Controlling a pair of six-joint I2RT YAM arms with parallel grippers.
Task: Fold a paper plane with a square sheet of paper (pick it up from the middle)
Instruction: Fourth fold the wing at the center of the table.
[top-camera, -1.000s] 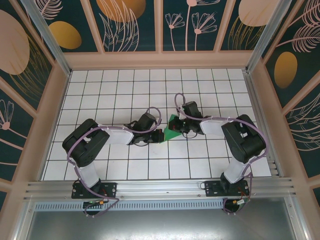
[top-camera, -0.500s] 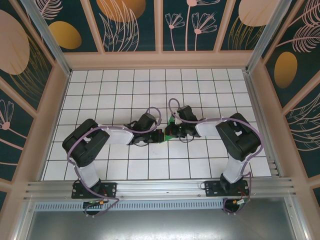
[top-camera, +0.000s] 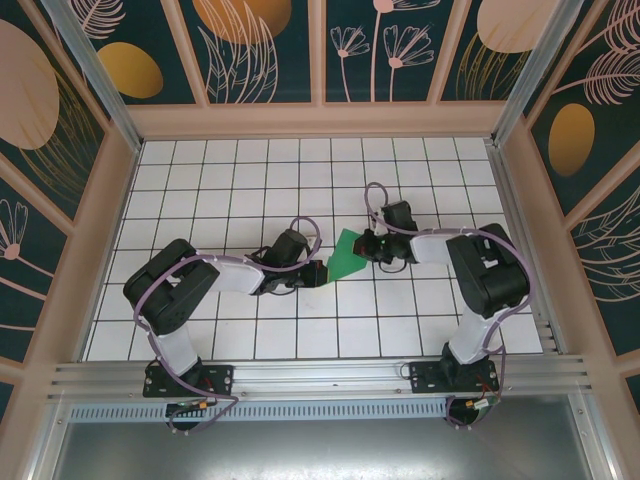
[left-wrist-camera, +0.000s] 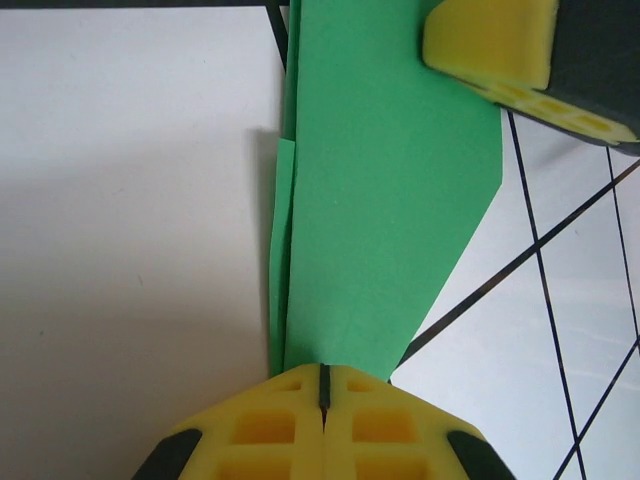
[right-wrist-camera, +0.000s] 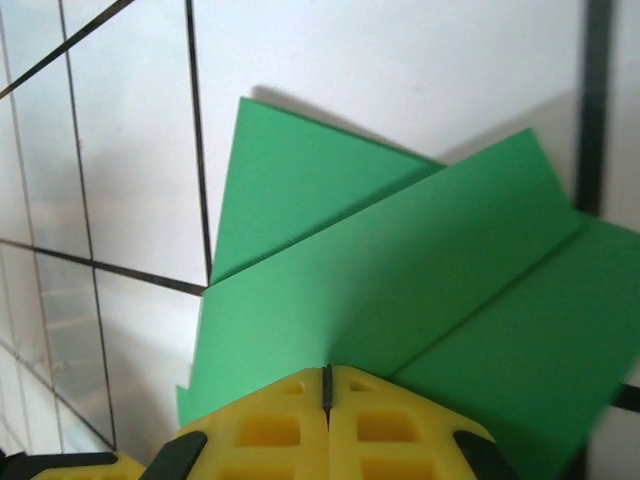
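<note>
Mid-fold: green sheet of paper (top-camera: 347, 255), part-folded w/ layered flaps, lies flat mid-bench (top-camera: 230, 180). Left gripper (left-wrist-camera: 322, 385) & right gripper (right-wrist-camera: 327, 385) both pressed together, tips at its edges. Next, prob.: run crease flat w/o shifting paper.

— What sort of place are we looking at?
— A robot lab, we would say: a left arm (top-camera: 175, 290) and a right arm (top-camera: 485, 275) bolted to a metal rail (top-camera: 320, 375) at the edge of a white gridded bench (top-camera: 200, 330).
— We also see it boxed in by aluminium posts (top-camera: 90, 70) and leaf-printed wall panels (top-camera: 260, 50), like a test booth.
</note>
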